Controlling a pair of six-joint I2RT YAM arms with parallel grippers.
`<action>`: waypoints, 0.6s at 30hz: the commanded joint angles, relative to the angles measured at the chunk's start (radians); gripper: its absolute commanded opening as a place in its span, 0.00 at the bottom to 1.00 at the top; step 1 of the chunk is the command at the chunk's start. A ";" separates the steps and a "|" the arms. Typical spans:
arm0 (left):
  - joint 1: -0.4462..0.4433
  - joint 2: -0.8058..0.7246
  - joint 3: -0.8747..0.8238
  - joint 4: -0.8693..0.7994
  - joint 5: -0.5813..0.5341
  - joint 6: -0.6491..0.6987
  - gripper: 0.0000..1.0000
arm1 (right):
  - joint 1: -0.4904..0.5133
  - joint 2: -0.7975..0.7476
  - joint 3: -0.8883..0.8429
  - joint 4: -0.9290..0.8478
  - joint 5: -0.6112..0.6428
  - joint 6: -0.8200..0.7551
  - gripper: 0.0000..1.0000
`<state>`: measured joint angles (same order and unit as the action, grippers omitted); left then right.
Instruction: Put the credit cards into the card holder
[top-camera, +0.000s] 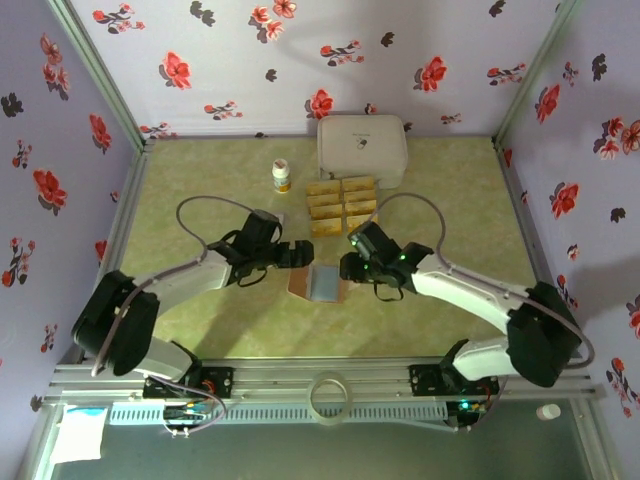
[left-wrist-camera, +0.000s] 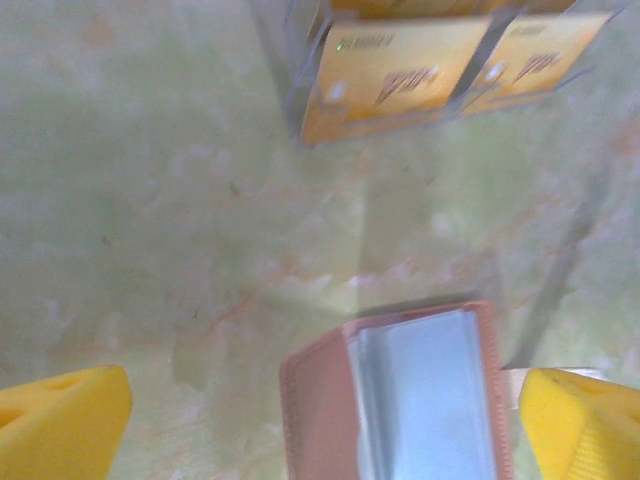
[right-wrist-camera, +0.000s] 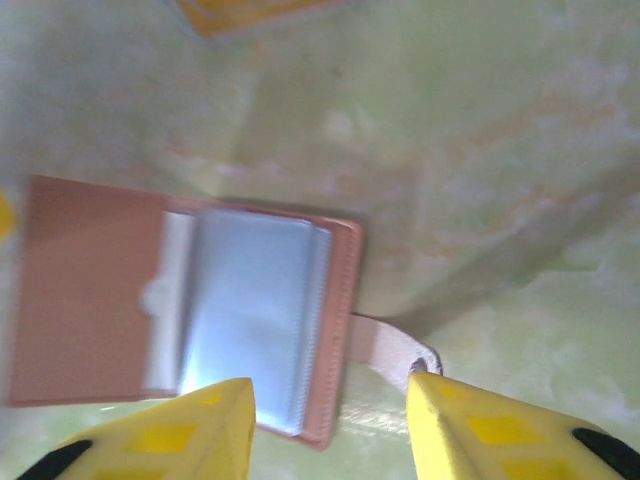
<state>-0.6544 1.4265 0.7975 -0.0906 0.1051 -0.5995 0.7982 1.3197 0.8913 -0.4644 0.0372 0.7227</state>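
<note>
Looking at a small flat pinkish-tan folding card holder (top-camera: 322, 283), laid open on the mottled green surface (top-camera: 470, 190), greyish pockets up. Sitting right between the two tools, with the shiny gold-yellow credit cards (top-camera: 342, 205) lined up in two tight columns just beyond the holder, apart from it.

Going by the top view: spread roughly left to right, so long axis across the arms, pink flap toward the left arm, pocket stack toward the right, thin closing strap (right-wrist-camera: 395, 345) poking out on that right side. Can't tell which way the pocket mouths face.

Got the left tool (left-wrist-camera: 320, 430) released, spread wide well above the holder, gripping nothing. Same for the right tool (right-wrist-camera: 330, 430): released, hovering well above the pocket edge and strap, clamped on nothing visible.

Biggest worry: nudging rather than pinning. No weight on that light holder, so easy to slide or spin it with a stray brush, flip the flap shut, or snag the strap. Then those thin cards, propped up in tiers in a rack: likely to slip, or come up two at once.
</note>
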 joint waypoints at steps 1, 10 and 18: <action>0.017 -0.069 0.061 -0.072 -0.024 0.050 1.00 | -0.005 -0.061 0.107 -0.188 0.020 -0.038 0.50; 0.036 -0.095 0.198 -0.184 -0.031 0.057 1.00 | -0.012 -0.068 0.231 -0.270 0.006 -0.040 0.68; 0.030 -0.123 0.200 -0.172 0.058 -0.003 1.00 | -0.034 -0.032 0.176 -0.161 -0.079 -0.007 0.68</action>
<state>-0.6235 1.3342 0.9932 -0.2508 0.1150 -0.5739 0.7712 1.2751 1.0927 -0.6678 -0.0013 0.6994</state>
